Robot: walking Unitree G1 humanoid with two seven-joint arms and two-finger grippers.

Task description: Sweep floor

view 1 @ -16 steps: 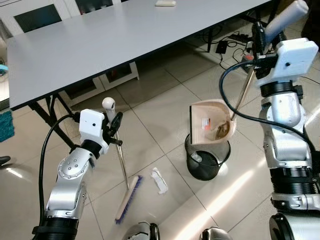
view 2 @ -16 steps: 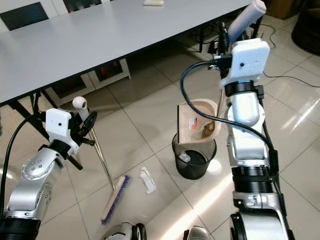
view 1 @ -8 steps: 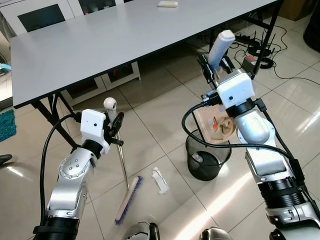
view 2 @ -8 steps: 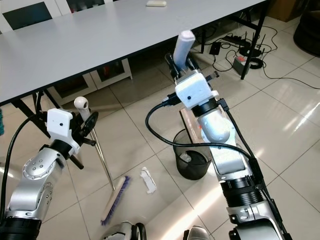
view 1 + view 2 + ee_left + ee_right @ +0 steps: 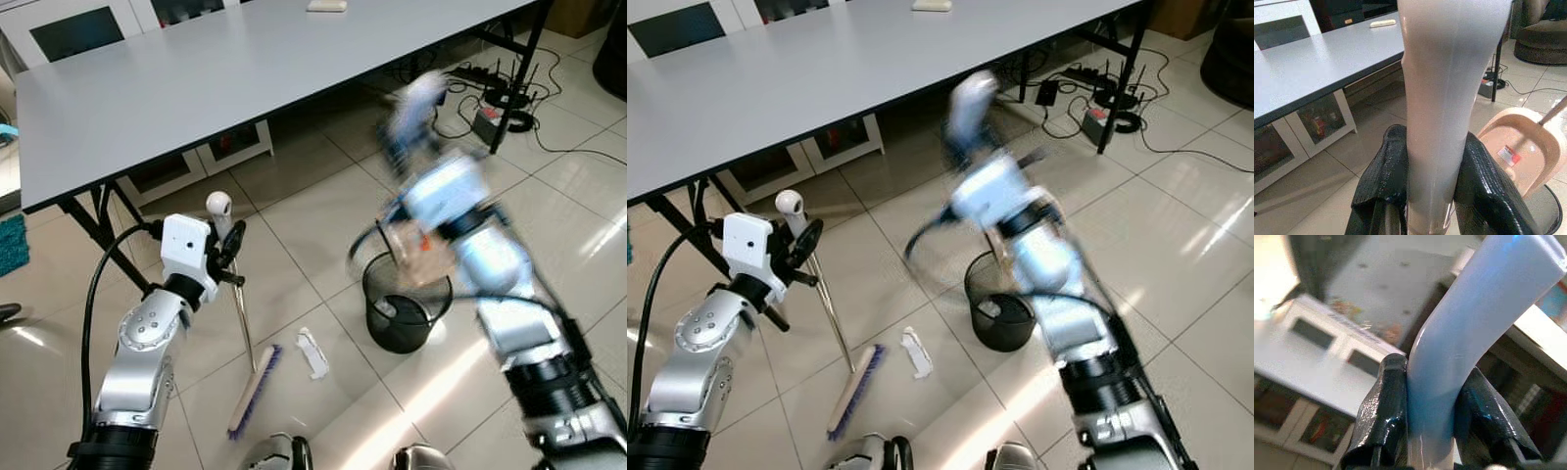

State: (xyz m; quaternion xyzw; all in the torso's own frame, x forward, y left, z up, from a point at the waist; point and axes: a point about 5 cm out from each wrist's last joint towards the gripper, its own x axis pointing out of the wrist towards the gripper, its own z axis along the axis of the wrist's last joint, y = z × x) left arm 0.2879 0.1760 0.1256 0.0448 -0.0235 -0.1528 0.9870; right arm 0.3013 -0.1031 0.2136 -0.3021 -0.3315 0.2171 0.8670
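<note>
Clamped around the dustpan's pale handle, the right gripper swings in a blur through the upper middle of the frame, having travelled from the far right edge a second ago toward the centre, over the black wire bin. The peach dustpan now hangs tipped above the bin's mouth at centre right, its load seemingly being emptied; whether all the debris has dropped cannot be told through the motion blur. At lower left, the left gripper stays clenched on the broom's white handle, the broom leaning where it was, bristles on the tiled floor at bottom centre. A crumpled white scrap lies on the tiles between broom head and bin, untouched. By this picture the sweeping is not finished: one emptying is under way, and that scrap looks like the next thing to gather. A grey table spans the top.
</note>
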